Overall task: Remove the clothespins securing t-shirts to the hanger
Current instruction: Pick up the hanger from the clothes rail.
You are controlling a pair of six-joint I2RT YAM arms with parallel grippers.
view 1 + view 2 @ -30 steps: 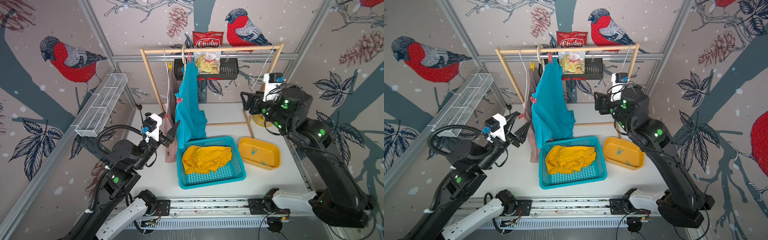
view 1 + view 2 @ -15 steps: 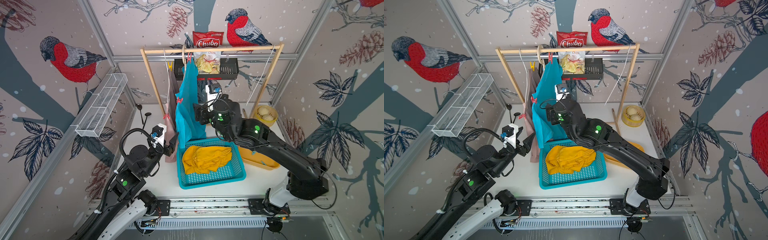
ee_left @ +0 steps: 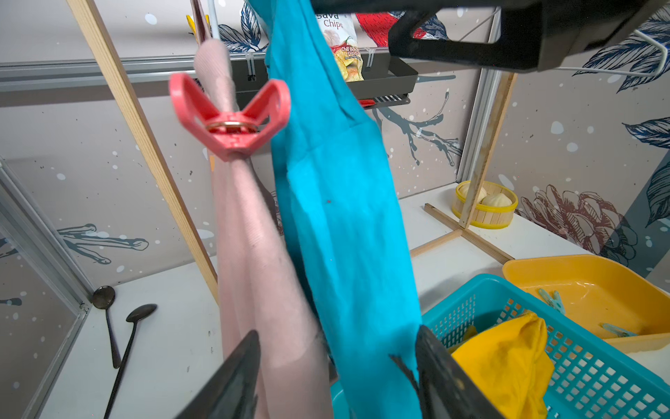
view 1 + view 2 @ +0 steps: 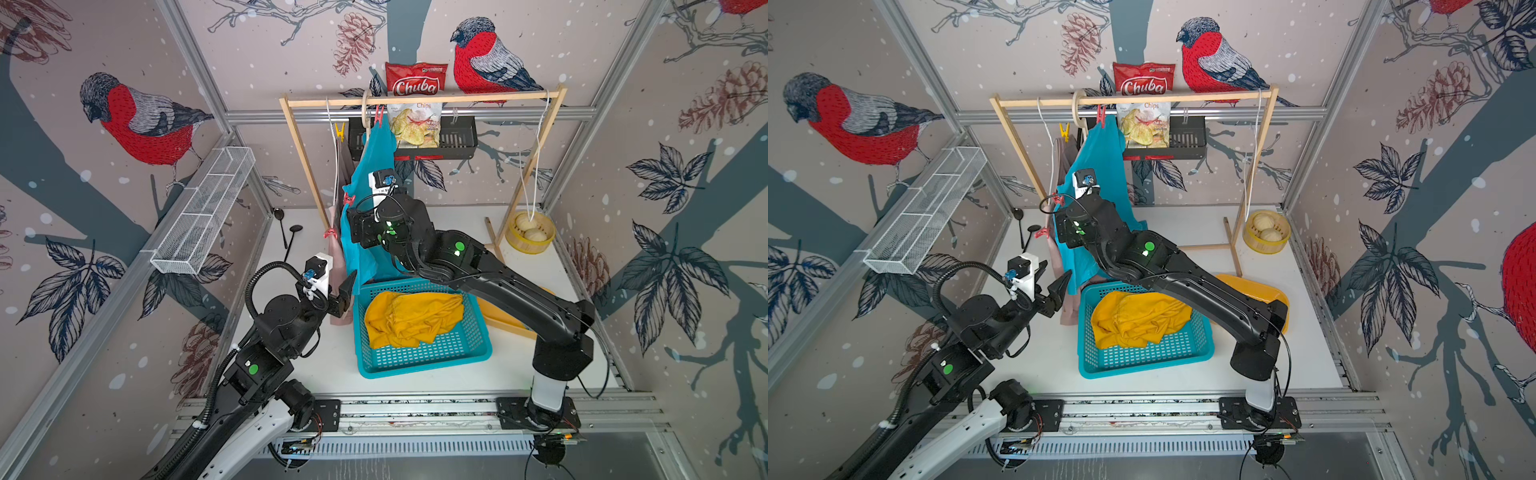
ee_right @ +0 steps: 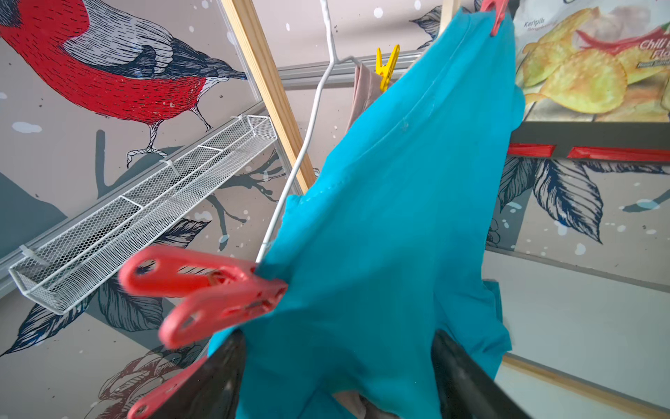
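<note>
On the wooden rack [image 4: 419, 99]: teal t-shirt [image 5: 398, 217], pinned by a red clothespin [image 5: 203, 290] to the beige hanger [image 5: 311, 119]. The right gripper [image 5: 337, 362] is wide, empty, astride the cloth beside that pin. The left gripper [image 3: 337, 344] is part open, empty, below the pink t-shirt [image 3: 253, 254]. Step: approach. Next: sidestep onto the pin's handles, squeeze.

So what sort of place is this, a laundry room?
More likely a robot test booth: bird wallpaper on metal framing, two arms on a rail, shirts pegged to a wooden rack.
</note>
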